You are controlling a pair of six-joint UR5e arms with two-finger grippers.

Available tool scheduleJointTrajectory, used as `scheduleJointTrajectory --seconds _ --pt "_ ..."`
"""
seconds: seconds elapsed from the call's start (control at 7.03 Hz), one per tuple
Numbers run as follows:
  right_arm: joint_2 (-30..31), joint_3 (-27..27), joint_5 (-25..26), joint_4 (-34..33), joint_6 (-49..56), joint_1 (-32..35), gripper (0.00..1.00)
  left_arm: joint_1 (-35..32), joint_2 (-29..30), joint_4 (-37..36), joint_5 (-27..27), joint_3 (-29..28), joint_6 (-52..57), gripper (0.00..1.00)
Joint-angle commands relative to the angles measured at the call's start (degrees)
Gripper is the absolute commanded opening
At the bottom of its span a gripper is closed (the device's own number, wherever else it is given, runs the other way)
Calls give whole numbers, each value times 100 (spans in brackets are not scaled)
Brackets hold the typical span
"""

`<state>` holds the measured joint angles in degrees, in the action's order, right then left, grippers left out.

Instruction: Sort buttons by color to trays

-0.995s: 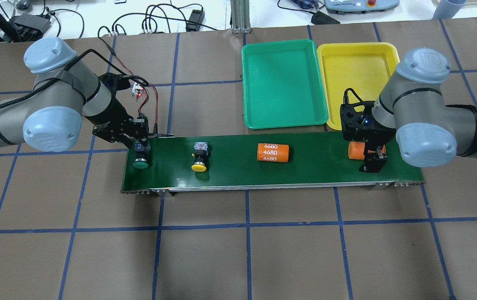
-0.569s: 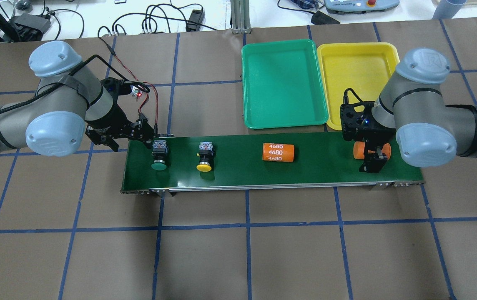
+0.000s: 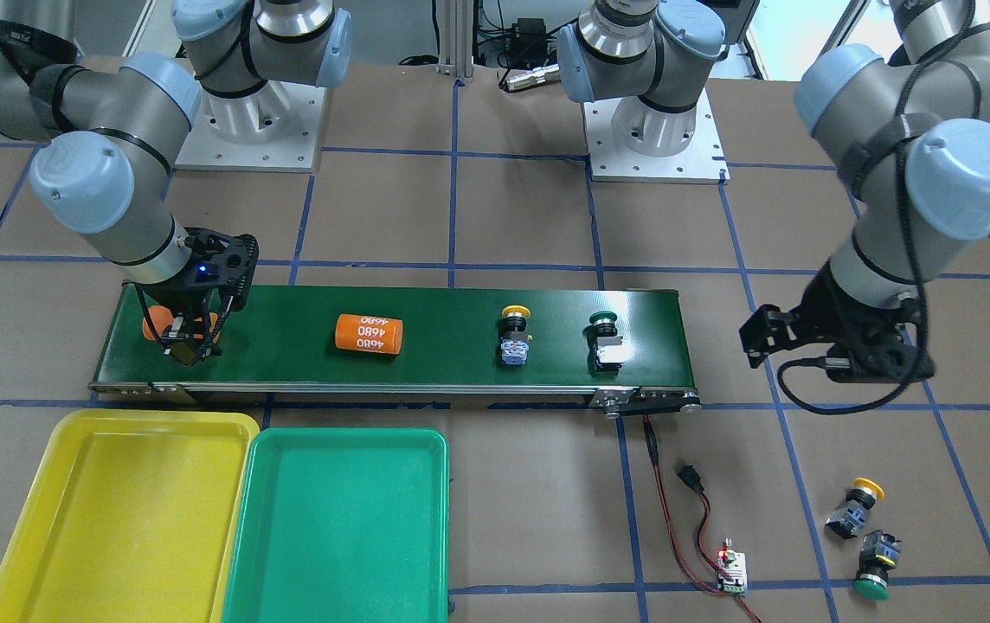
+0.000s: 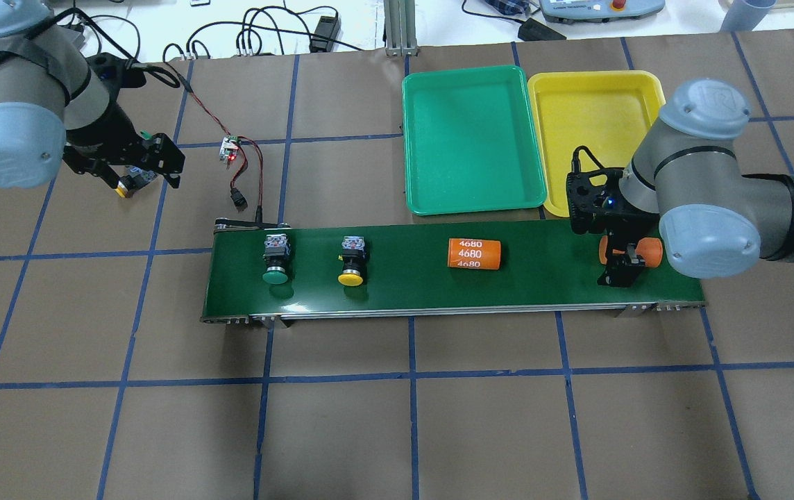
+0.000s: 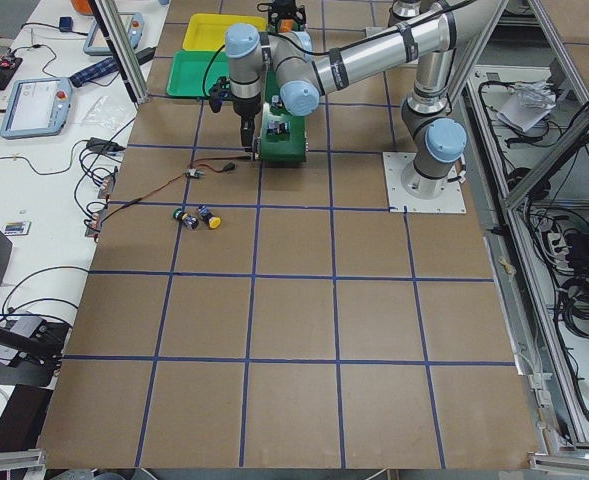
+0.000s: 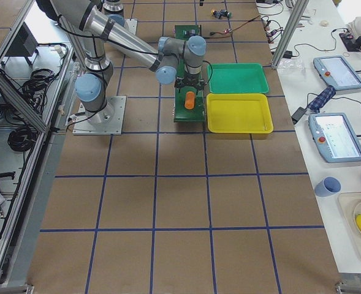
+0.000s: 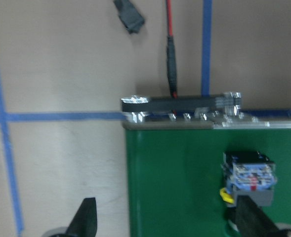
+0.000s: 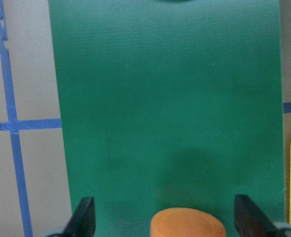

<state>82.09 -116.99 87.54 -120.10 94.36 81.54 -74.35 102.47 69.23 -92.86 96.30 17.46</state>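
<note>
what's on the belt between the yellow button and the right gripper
In the overhead view, one orange cylinder marked 4680 lies between the yellow button and the right gripper, touching neither; a second orange cylinder sits at the gripper.

The yellow tray (image 4: 595, 104) and green tray (image 4: 470, 139) look like smooth shiny plastic, belt (image 4: 543, 278) is matt with a fine weave, table (image 4: 411, 430) matt brown paper.

Left gripper (image 7: 170, 221), right gripper (image 8: 164, 217): fingers (image 8: 85, 216) apart.

Standing here, I count two yellow buttons (image 3: 513, 333) (image 3: 854, 509) and two green buttons (image 3: 606, 339) (image 3: 875, 567), four altogether; one yellow tray (image 3: 28, 510) and one green tray (image 3: 339, 528); two orange cylinders (image 3: 368, 333) (image 3: 151, 328); a single conveyor belt (image 3: 452, 337).
</note>
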Motion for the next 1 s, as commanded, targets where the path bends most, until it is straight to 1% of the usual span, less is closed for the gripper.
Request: scheduleJointTrajectory --seconds 0.0,0.14,0.28,0.43,0.57,0.71,0.85 --pt "0 0 -9 -22 -75 -16 100 657 595 -842 -22 -304 1620 100" --pt "0 9 -26 -14 -476 -16 100 668 938 -1267 -30 -348 2282 100" --pt "0 9 -53 -14 -1124 -16 100 668 1263 -1489 4 -523 2541 100" --pt "0 70 -88 4 -1922 -16 100 668 1649 -1482 -4 -898 2970 100" --pt "-8 149 -105 82 -2730 -16 100 676 1966 -1430 5 -1137 3592 100" --pt "-95 150 -123 109 -3391 2 100 676 2213 -1430 22 -1227 3763 100" --pt "-122 150 -123 118 -3659 11 100 685 2372 -1438 214 -1236 3774 100"
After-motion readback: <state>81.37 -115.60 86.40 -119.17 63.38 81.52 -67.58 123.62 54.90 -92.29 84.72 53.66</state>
